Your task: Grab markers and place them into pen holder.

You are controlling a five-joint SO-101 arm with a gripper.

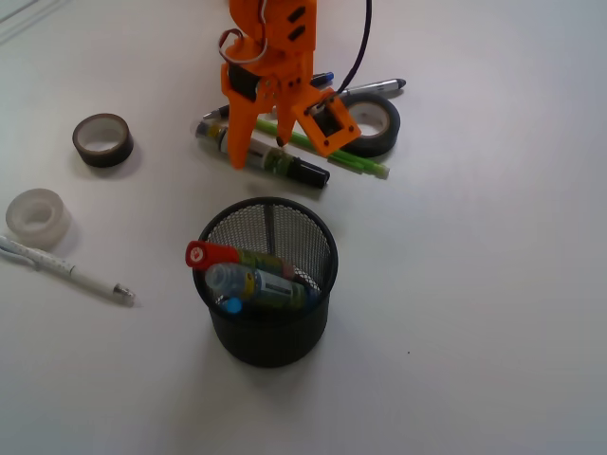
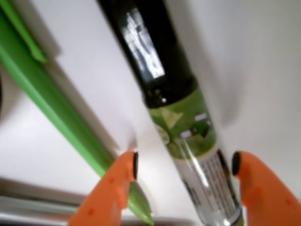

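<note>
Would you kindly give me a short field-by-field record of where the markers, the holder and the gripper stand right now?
holder: black wire-mesh cylindrical pen holder, upright
in holder: red-capped marker and blue-capped marker, leaning
on table: black-capped marker with green-and-white label, lying flat
gripper: orange gripper, open, jaws either side of the black-capped marker's barrel
beside it: slim green pen
markers left: one

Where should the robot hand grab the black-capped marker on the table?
Grab the black-capped marker on its labelled barrel, coming down from above. It lies flat, and the open hand already straddles it there. The green pen lies close to one finger, so close carefully.
</note>
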